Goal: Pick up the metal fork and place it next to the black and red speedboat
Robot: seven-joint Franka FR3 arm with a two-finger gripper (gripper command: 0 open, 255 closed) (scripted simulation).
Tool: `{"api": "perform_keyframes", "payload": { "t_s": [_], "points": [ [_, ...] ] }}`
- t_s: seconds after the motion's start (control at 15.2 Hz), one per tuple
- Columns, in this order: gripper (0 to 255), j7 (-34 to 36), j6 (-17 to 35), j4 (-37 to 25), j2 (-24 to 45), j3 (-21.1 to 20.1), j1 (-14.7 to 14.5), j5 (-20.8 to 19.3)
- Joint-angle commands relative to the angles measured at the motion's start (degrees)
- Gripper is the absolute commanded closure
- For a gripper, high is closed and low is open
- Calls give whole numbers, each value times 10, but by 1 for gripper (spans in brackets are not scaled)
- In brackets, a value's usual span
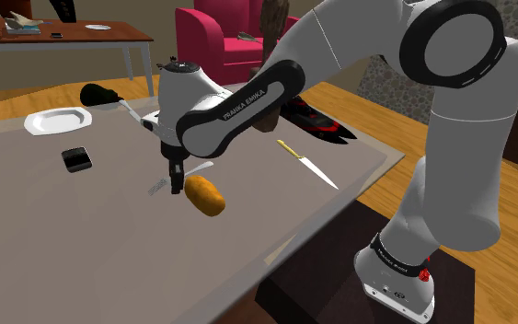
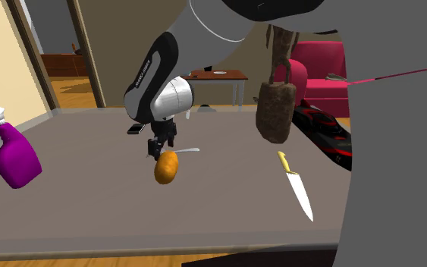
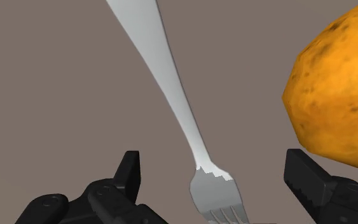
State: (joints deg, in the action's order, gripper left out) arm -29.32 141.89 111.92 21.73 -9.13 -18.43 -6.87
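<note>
The claw (image 3: 215,164) hangs low over the grey tabletop (image 3: 56,95) with its two black fingers (image 3: 130,170) spread wide, holding nothing. The metal fork (image 3: 171,95) lies flat directly beneath it. In the wrist view the neck, just above the tines, sits between the fingers with clear gaps on both sides, and the long handle runs straight out ahead of the claw. Judging by its thin, smooth, silvery look, the fork should be light and stiff but slippery, and too flat against the tabletop to offer much edge. The best hold is probably across the narrow neck or lower handle, where the fingers already straddle it, with the tips brought right down to the surface so they close on the sides, not skate over the top. Gripped that near the tines, the handle would stick out well beyond the fingers and may tip if the squeeze is weak. Just beside the claw, off one finger's outer side, sits an orange-brown potato (image 3: 336,95), close enough that a stray finger could nudge it, though it does not touch the fork. Farther out in the shoulder view, a knife with a yellow handle (image 1: 310,166) lies well apart from the claw. Beyond that, near the tabletop's edge, rests the black and red speedboat (image 1: 321,124), so the fork faces a fair carry past the knife.
</note>
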Motion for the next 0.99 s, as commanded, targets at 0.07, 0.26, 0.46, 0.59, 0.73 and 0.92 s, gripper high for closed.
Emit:
{"api": "perform_keyframes", "payload": {
  "t_s": [0.07,0.26,0.46,0.59,0.73,0.92],
  "points": [
    [0,0,0,0,0,0,0,0],
    [255,0,0,0,0,0,0,0],
    [255,0,0,-1,1,0,0,0],
    [255,0,0,-1,1,0,0,0],
    [255,0,0,0,0,0,0,0],
    [255,-3,-18,-4,-14,-2,2,4]
  ]
}}
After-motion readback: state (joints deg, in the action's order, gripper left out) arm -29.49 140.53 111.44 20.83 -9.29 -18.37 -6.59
